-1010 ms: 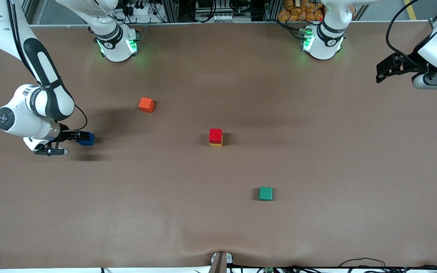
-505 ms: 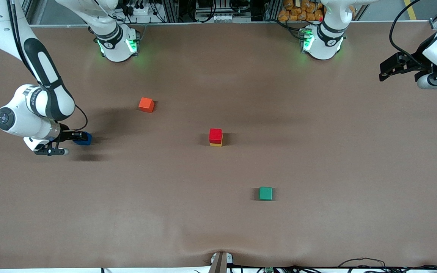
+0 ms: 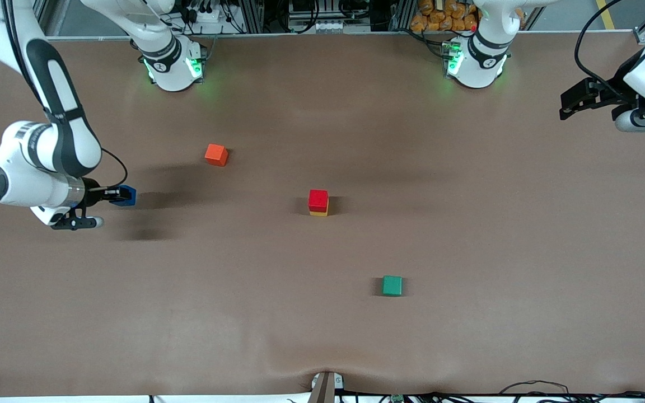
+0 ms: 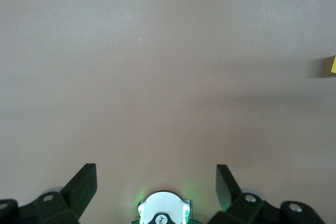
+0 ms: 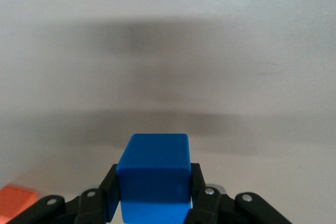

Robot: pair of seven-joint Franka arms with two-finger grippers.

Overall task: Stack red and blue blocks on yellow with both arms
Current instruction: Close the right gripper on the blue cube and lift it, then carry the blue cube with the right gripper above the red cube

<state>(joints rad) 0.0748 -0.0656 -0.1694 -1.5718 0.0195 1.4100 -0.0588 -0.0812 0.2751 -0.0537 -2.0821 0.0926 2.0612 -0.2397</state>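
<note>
Even, diffuse overhead light, moderately bright; no hard glare on the matte brown desk (image 3: 468,235). Shadows soft: blurry dark smears under the right arm (image 3: 48,151), short dim ones beside the red block (image 3: 318,200) and green cube (image 3: 392,285). Green LED glow spills on the desk at both bases. Front view sharp, slight bowing at edges. Right wrist view: blue block (image 5: 153,174) crisp, broad soft shadow bands across the desk. Left wrist view pale, low contrast, mildly soft.
</note>
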